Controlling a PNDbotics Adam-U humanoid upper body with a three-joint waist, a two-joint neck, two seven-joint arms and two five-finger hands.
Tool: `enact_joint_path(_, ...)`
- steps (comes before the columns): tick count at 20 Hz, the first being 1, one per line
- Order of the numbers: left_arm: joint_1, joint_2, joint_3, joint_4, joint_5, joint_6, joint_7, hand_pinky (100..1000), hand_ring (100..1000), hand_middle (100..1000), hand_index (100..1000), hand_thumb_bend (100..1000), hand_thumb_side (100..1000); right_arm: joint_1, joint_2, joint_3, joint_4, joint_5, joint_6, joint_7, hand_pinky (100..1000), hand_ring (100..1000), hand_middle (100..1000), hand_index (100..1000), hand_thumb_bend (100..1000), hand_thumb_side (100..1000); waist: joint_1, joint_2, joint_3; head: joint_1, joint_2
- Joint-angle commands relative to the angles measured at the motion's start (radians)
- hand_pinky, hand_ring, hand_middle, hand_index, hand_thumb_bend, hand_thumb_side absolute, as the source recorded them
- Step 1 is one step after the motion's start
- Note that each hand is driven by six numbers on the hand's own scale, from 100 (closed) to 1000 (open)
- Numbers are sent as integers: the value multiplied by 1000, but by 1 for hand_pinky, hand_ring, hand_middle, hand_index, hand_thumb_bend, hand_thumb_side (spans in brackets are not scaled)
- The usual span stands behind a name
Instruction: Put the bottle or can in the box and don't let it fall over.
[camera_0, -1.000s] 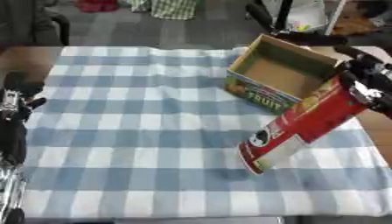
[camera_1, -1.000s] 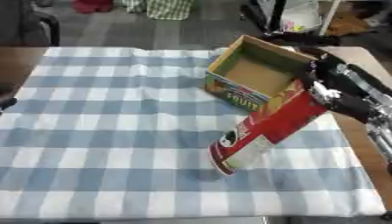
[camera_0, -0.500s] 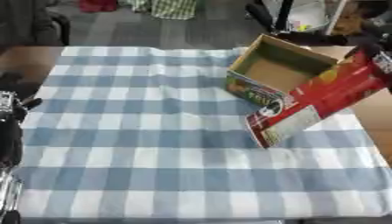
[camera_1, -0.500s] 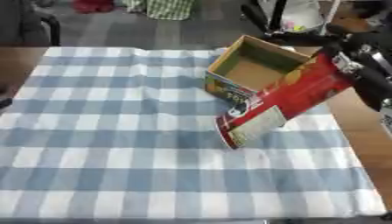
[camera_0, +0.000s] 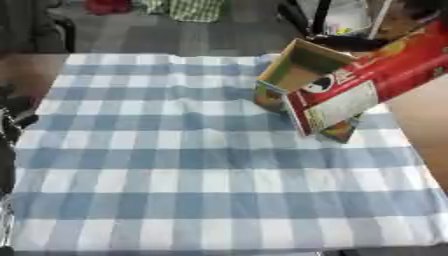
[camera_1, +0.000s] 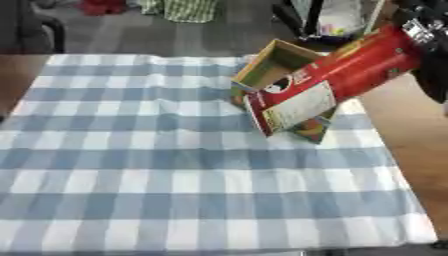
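Overhead, red can (camera_1: 337, 82) tilted across box (camera_1: 271, 62), right hand (camera_1: 429, 45) mostly cut off, grip unclear, left hand (camera_0: 10, 120) blurred

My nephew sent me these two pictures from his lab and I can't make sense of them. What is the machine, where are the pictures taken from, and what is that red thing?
Both pictures come from a stereo camera in a humanoid robot's head, looking down at its work; they show the same moment from its left and right eye. A table is covered by a blue and white checked cloth. On it stands an open cardboard box. The red thing is a tall can, held tilted in the air in front of the box. The robot's right hand holds its upper end at the right edge; its fingers are hard to make out. The left hand shows dark at the left edge.
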Motion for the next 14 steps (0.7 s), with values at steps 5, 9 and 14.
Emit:
enact_joint_path(5, -74, 14, -45, -20, 14, -2, -45, 836, 866, 712, 915, 449, 888, 30, -107, -75, 6, -75, -73, -108, 241, 510, 347, 948, 100, 470, -17, 34, 82, -122, -81)
enact_joint_path(9, -116, 13, -68, -23, 21, -4, -70, 835, 866, 712, 915, 449, 887, 61, -122, -106, 34, -89, -117, -136, 263, 527, 350, 943, 100, 470, -32, 58, 146, -217, -127)
enact_joint_path(14, -149, 7, -85, -28, 24, -3, -88, 835, 866, 711, 915, 447, 889, 112, -113, -146, 75, -84, -166, -185, 316, 562, 370, 953, 100, 470, -44, 88, 192, -293, -174)
